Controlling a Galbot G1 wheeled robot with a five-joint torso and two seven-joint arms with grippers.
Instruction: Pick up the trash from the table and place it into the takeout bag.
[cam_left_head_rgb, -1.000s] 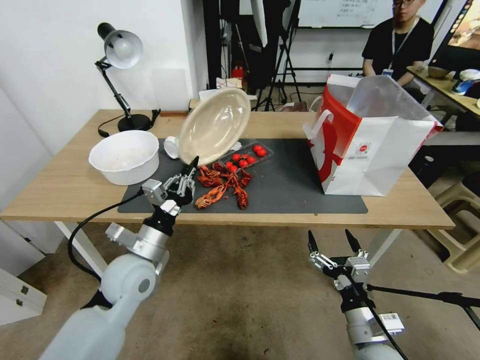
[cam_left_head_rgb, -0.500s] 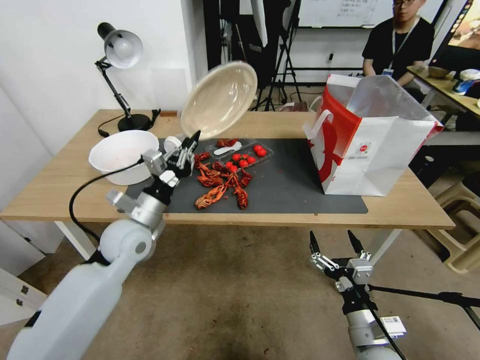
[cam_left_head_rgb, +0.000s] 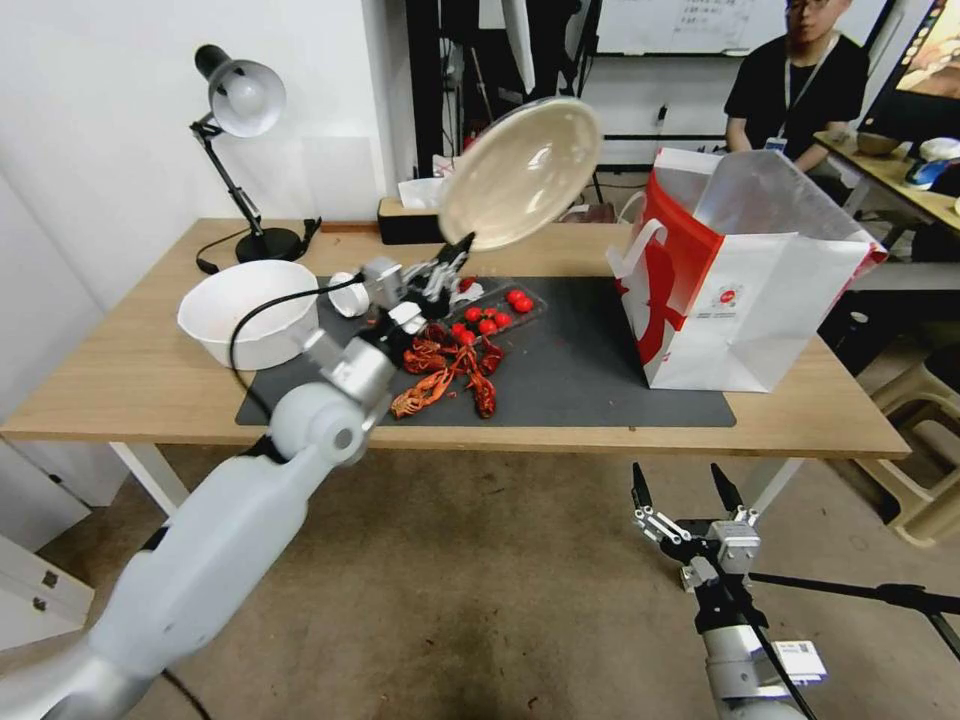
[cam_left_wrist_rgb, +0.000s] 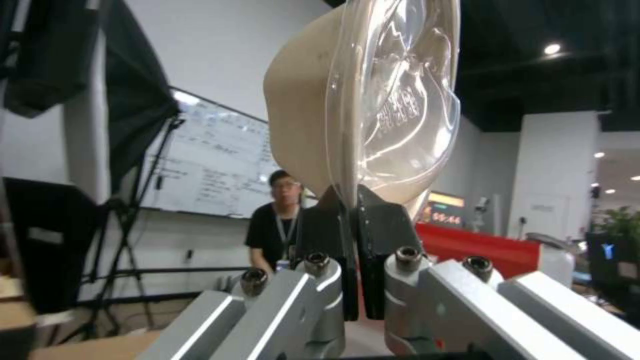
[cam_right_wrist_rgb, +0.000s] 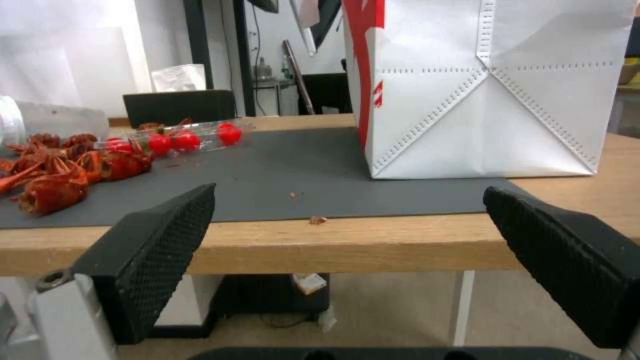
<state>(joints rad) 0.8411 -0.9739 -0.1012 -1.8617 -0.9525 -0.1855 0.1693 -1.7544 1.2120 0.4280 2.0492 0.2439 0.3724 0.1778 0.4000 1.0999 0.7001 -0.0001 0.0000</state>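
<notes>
From the head view, the left tool (cam_left_head_rgb: 452, 256) is clamped on the rim of the round beige lidded container (cam_left_head_rgb: 520, 172), held tilted in the air above the table (cam_left_head_rgb: 130, 375), between the white bowl (cam_left_head_rgb: 248, 312) and the takeout bag (cam_left_head_rgb: 745, 290), over crayfish shells (cam_left_head_rgb: 445, 365) and a tray of red tomatoes (cam_left_head_rgb: 495, 312). The left wrist view shows its fingers (cam_left_wrist_rgb: 333, 235) pressed together on the container's edge. In the right wrist view the right tool (cam_right_wrist_rgb: 347, 240) hangs with fingers wide apart below the table edge, facing the bag.

Takeout bag (cam_right_wrist_rgb: 493, 95) top beyond picture edge
</notes>
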